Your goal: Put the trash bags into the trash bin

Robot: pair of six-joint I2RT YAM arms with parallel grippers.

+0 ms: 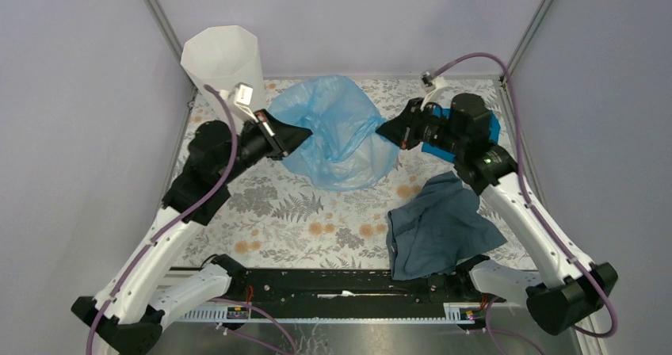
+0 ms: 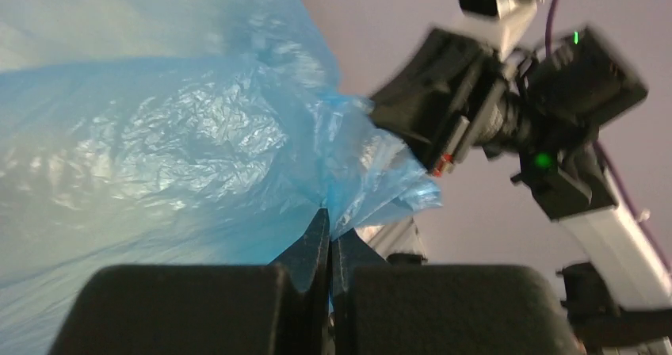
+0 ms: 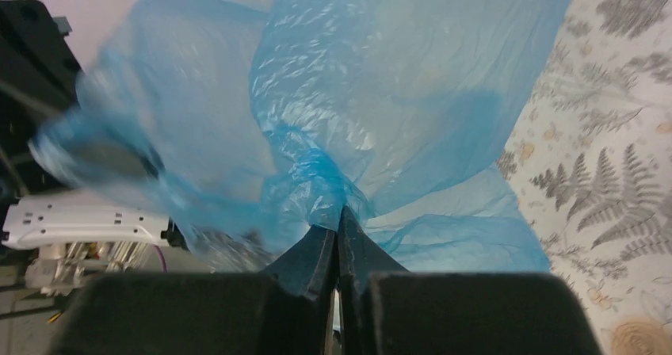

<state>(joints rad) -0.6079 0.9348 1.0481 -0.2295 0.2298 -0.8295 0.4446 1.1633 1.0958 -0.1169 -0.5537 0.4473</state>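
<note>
Lilac walls enclose a table (image 1: 317, 228) covered with a fern-and-flower print, seen from above with both arm bases at the near edge. Across the far middle of it you see the trash bag (image 1: 341, 133), a thin, glossy, wrinkled light-blue film held spread between the two arms, outside the trash bin and just to its right; whether its lower edge touches the table cannot be told. Note next the dark grey-blue cloth (image 1: 440, 224), lying crumpled on the near right of the table, beside the right arm (image 1: 507, 185). The trash bin (image 1: 222, 58), white and faceted, stands upright in the far left corner, its open mouth just behind the wrist of the left arm (image 1: 214, 161). A teal-blue cloth (image 1: 493, 125) shows partly from under the right arm's wrist. In the left wrist view you find the left jaws pressed together on a gathered edge of the film (image 2: 198, 133). In the right wrist view the right jaws likewise pinch a bunched fold of the film (image 3: 380, 78), with the rest billowing out beyond them.
</note>
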